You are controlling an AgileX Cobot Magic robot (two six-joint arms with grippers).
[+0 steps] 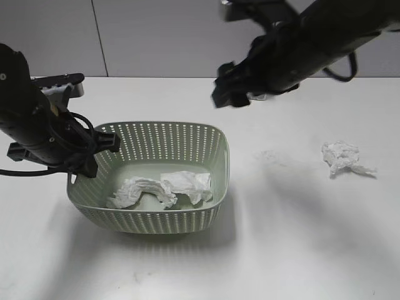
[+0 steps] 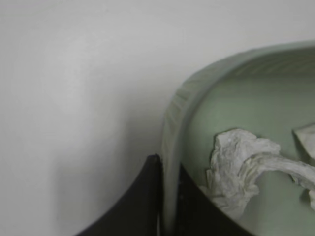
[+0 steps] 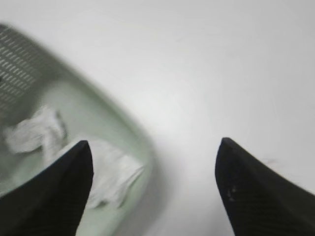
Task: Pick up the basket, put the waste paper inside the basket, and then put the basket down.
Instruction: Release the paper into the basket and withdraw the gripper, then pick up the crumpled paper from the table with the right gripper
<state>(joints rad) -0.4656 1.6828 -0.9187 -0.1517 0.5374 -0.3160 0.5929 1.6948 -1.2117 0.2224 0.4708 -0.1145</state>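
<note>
Item: basket (image 1: 215,156), pale green plastic, perforated walls, rounded corners. Position: left of centre on the white table (image 1: 294,237), apparently level; whether the base rests on the table cannot be told.

Contents: two pieces of crumpled white waste paper on the basket floor, one toward the left (image 1: 134,190), one just right of it (image 1: 187,183), touching or nearly so.

Item: third crumpled paper (image 1: 342,156), white, lying on the table well to the right of the basket, apart from both arms.

Item: left gripper (image 2: 167,206), black. State: clamped on the basket's left rim, one finger (image 2: 135,201) outside the wall and the other inside, the thin green wall pinched between them. The left wrist view shows the nearer paper wad beside the inner finger.

Item: right gripper (image 3: 152,187), black. State: jaws spread wide apart, holding nothing. Position: raised above the table, beyond the basket's far right corner in the exterior view; its wrist view looks down on the basket's right edge and the bare table beside it.

Background: grey panelled wall (image 1: 156,37) at the far side.
</note>
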